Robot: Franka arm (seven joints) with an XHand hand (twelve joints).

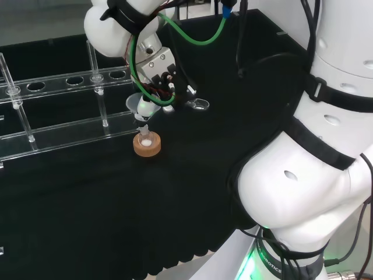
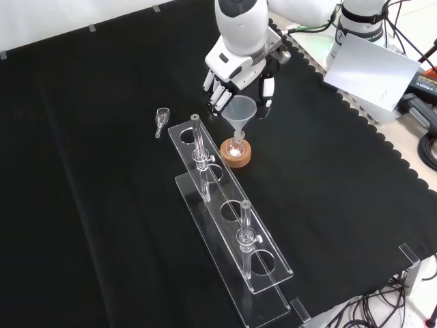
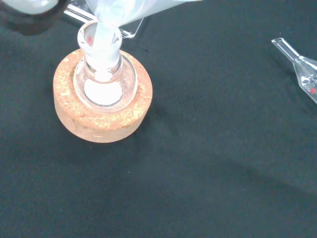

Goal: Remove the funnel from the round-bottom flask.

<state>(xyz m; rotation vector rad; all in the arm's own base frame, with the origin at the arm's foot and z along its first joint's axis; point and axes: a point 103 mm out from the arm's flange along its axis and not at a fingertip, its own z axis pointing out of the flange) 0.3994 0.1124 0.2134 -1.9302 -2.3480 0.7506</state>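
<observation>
Curling its fingers round one clear plastic funnel [image 2: 240,109], the black and white hand [image 2: 235,72] hovers over one small round glass flask [image 3: 105,82] on one cork ring [image 2: 235,153].

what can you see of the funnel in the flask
The funnel is clear, pale plastic or glass: a wide cone narrowing to a thin stem. It stands upright, its stem down in the neck of the round-bottom flask, which sits in a cork ring. The hand is around its cone, fingers on either side; actual contact is hard to confirm.
</observation>
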